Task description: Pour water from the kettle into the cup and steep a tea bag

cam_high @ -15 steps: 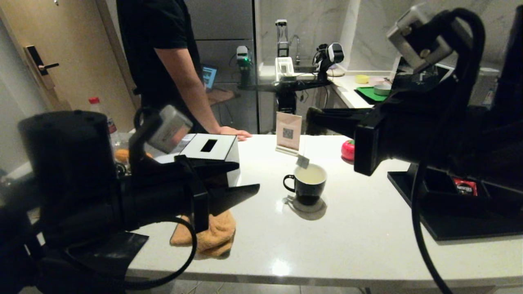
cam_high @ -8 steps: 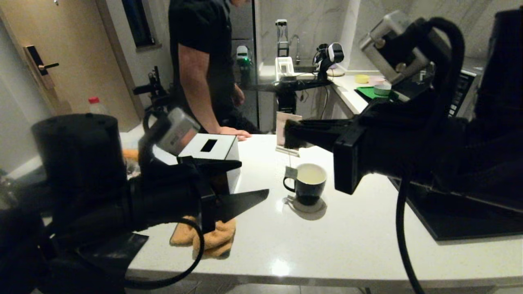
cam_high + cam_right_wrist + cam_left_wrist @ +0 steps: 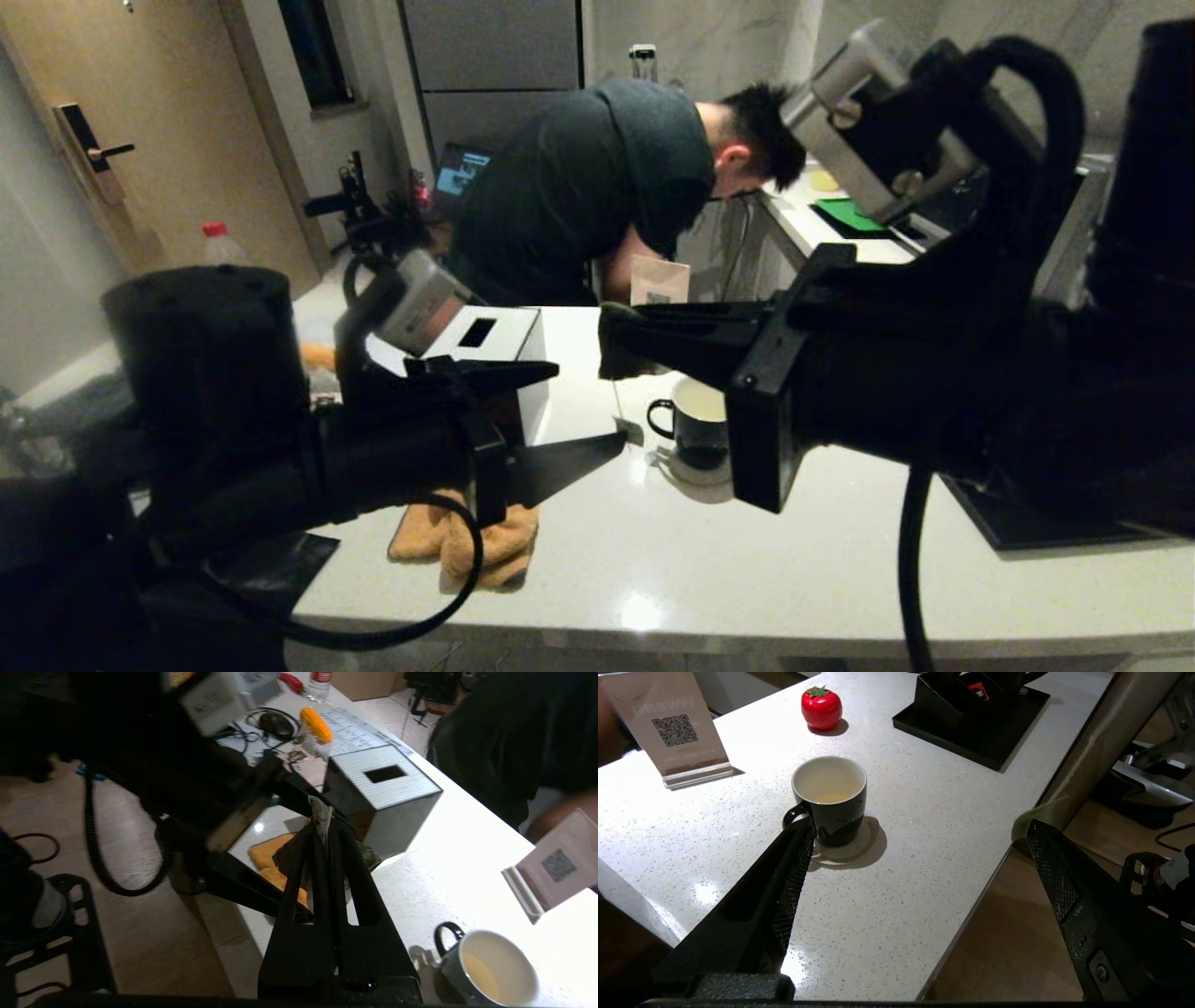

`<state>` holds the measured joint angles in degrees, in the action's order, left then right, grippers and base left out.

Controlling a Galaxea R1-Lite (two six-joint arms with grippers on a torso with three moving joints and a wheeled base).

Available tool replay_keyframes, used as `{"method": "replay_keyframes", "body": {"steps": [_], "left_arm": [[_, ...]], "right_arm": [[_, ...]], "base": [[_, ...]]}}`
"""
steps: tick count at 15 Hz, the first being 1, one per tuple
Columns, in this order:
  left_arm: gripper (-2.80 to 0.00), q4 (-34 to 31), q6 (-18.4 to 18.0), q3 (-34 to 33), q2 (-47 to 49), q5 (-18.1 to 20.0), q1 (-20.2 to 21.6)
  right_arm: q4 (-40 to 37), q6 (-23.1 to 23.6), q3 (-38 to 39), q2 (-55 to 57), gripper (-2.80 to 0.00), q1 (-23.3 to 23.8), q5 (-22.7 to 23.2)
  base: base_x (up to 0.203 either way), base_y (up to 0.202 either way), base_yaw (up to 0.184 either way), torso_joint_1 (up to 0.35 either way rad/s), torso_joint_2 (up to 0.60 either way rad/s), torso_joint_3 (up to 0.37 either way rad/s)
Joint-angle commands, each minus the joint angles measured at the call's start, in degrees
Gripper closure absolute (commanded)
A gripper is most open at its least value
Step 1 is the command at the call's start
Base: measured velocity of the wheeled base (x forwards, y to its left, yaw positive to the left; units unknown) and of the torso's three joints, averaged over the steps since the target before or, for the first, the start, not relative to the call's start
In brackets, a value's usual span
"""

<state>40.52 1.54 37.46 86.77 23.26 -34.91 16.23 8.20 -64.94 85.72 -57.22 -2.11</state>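
Cup (image 3: 698, 431): black mug with a white inside, upright on the white tabletop (image 3: 794, 569) about midway between its near and far edges; its ear handle points toward the left gripper.
Water (image 3: 830, 797): a shallow pale yellowish pool at the bottom of the cup.
Tea bag (image 3: 631, 431): brownish pouch held in the right gripper's fingertips, its paper tag a small grey-green square hanging on a thin string, beside the cup on its handle side and outside the rim; whether it touches the tabletop cannot be told.
Right gripper (image 3: 614, 343): fingers pressed together on the tea bag at the top of the string, held above the tabletop on the handle side of the cup.
Left gripper (image 3: 579, 411): jaws spread wide with nothing between them, level above the tabletop; in the left wrist view 1 fingertip (image 3: 799, 833) lies just beside the cup's handle.
Kettle: cannot be made out in any view.
Orange cloth (image 3: 485, 541): crumpled near the tabletop's near edge, below the left gripper.
Slotted box (image 3: 495, 347): grey-and-white, toward the far left part of the tabletop.
Card stand (image 3: 659, 280): QR-code card at the far edge, behind the cup.
Red tomato-shaped object (image 3: 821, 707): on the tabletop beyond the cup.
Black tray (image 3: 971, 723): toward the right edge, carrying a compartmented box.
Person (image 3: 597, 187): in a dark shirt, bent over behind the far edge.
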Motion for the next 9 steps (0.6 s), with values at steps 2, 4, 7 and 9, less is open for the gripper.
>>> {"method": "replay_keyframes", "body": {"steps": [2,4,7,9], "left_arm": [[-2.8,1.6,0.0,0.2,0.5,0.1,-0.2],[-2.8,1.8,0.0,0.4,0.8,0.1,-0.7],[-2.8,3.1,0.0,0.7,1.5,0.1,-0.8],[-2.8,3.2,0.0,0.7,1.4,0.1,-0.8]], "right_arm": [[0.1,-0.2,-0.4,0.1,0.0,-1.9,0.1],[0.1,-0.3,-1.1,0.3,0.0,-2.7,0.1],[0.1,-0.2,-2.4,1.2,0.0,-4.0,0.1],[0.1,-0.2,-2.1,1.4,0.0,-4.1,0.1]], "base": [[0.0,0.0,0.0,0.0,0.0,0.0],[0.0,0.0,0.0,0.0,0.0,0.0],[0.0,0.0,0.0,0.0,0.0,0.0],[0.0,0.0,0.0,0.0,0.0,0.0]]}}
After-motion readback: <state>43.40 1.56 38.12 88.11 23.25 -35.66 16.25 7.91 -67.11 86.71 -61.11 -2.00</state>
